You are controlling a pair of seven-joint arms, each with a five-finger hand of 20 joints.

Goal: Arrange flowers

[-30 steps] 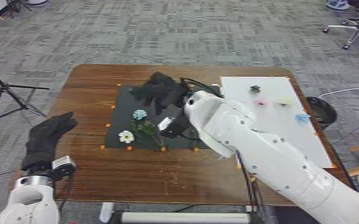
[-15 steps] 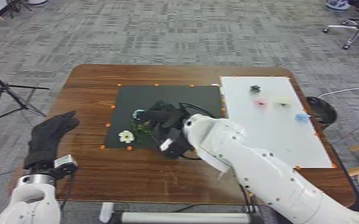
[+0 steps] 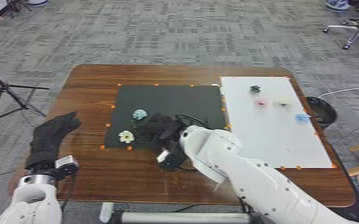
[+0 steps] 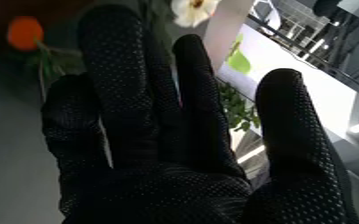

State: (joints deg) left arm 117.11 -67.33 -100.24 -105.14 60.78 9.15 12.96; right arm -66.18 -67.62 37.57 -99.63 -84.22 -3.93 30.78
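My right hand (image 3: 162,127) is over the lower middle of the black mat (image 3: 180,97), hiding green stems there. A white flower (image 3: 127,136) lies just left of it, and a light blue flower (image 3: 140,114) sits above the white one. In the right wrist view the black-gloved right hand (image 4: 158,185) has extended fingers and holds nothing visible. Beyond the fingertips is the white flower (image 4: 193,11); thin green stems (image 4: 55,57) run beside the fingers. My left hand (image 3: 51,137) hovers open above the table's left edge.
A white board (image 3: 264,135) on the right bears a dark green piece (image 3: 255,89), a pink flower (image 3: 261,102), a pale yellow flower (image 3: 283,103) and a blue flower (image 3: 302,117). A black bin (image 3: 322,112) stands beyond the table's right edge.
My right hand has come from the mat's upper middle down toward its lower edge, first covering and then uncovering the light blue flower. The left hand stays put.
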